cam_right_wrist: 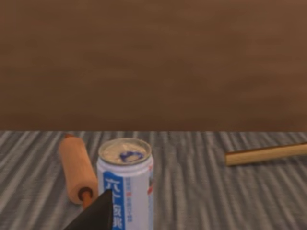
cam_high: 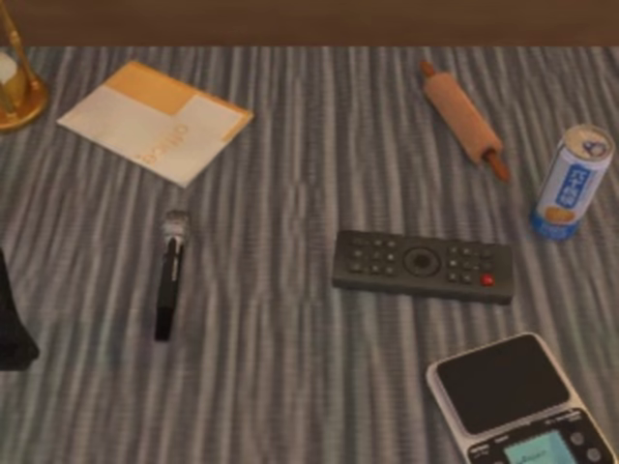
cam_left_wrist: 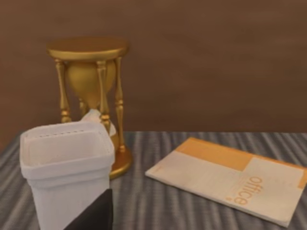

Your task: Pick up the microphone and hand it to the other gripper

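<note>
The microphone [cam_high: 170, 280] lies flat on the striped cloth at the table's left-middle, its silver mesh head toward the back and its slim black handle toward the front. Neither wrist view shows it. My left arm's gripper [cam_high: 12, 324] is a dark shape at the table's left edge, left of the microphone and apart from it. In its wrist view one black finger [cam_left_wrist: 96, 215] shows at the bottom, just left of centre, with nothing held. My right gripper, the other gripper, is outside the top view. One black finger [cam_right_wrist: 96, 215] shows in its wrist view, in front of the can.
A black button remote [cam_high: 423, 265] lies at the centre-right. A rolling pin [cam_high: 463, 120] and a blue-white can [cam_high: 573, 184] are at the back right, a scale [cam_high: 527, 401] at the front right. An orange-white booklet [cam_high: 155, 120] and a gold hourglass [cam_high: 14, 87] sit back left, beside a white bin [cam_left_wrist: 67, 177].
</note>
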You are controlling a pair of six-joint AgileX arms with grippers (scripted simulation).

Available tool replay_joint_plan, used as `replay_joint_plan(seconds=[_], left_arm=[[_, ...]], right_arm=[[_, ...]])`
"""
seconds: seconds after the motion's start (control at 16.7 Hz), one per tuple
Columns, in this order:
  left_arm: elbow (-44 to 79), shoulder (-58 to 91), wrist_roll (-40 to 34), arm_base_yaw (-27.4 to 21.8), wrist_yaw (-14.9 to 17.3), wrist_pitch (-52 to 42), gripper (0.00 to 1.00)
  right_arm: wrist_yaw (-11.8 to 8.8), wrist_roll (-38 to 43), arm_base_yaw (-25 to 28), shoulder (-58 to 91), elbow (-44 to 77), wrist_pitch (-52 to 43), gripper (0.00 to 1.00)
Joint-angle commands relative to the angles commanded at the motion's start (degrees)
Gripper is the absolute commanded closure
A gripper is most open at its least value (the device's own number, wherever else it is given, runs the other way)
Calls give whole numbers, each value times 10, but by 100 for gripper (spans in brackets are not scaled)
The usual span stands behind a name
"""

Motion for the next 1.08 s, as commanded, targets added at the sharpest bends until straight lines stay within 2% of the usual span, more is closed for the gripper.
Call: replay_joint_plan(seconds=[0.24, 0.48, 1.08], left_arm=[[17, 17, -4, -5, 1, -11, 0], [108, 126, -25, -27, 1, -73, 0], [471, 697, -110, -120, -2, -339, 0]], right_arm=[[0, 0, 0, 0, 0, 0, 0], [0, 0, 0, 0, 0, 0, 0], [0, 0, 0, 0, 0, 0, 0]])
